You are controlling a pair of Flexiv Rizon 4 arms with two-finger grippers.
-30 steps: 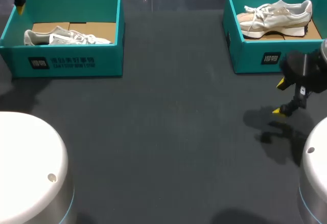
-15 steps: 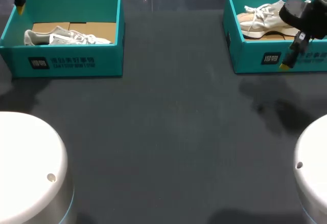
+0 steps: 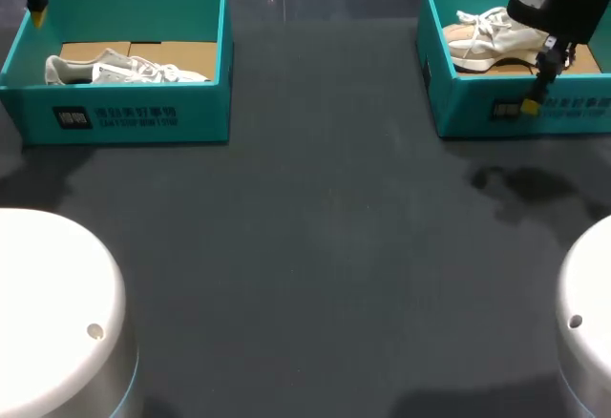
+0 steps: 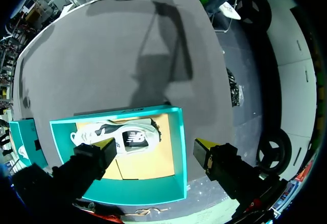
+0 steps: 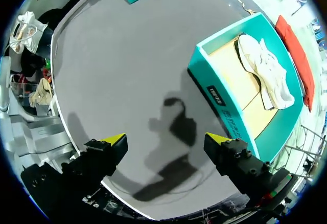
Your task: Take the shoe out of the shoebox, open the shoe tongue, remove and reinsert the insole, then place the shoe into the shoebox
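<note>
So the white and beige shoe (image 3: pixel 482 41) is lying on its side on the brown cardboard floor of the teal shoebox (image 3: pixel 468 108) over on the right side of the dark table (image 3: pixel 315 246), sole facing the box's front wall and laces toward the far wall. It's sitting fully inside, nothing gripping it. The right gripper (image 5: pixel 166 141) is hanging up in the air with its jaws spread wide and holding nothing. In the right wrist view there's only bare table and its own shadow between the fingers, with the shoebox ahead and off to one finger's side. In the head view the right arm is coming in over that box and covering the heel end of the shoe, and one yellow tip is showing in front of the front wall. Across the table, at the left, a second shoebox (image 3: pixel 143 117) in the same teal is holding a second shoe (image 3: pixel 124 70), white and grey, also lying on its side on cardboard. The left gripper (image 4: pixel 154 144) is hovering high over that one, jaws wide open and empty too. In the left wrist view one finger is sitting over the end of the second shoe and the other is hanging out past the box's wall. The two boxes are sitting well apart, with open table between them.
</note>
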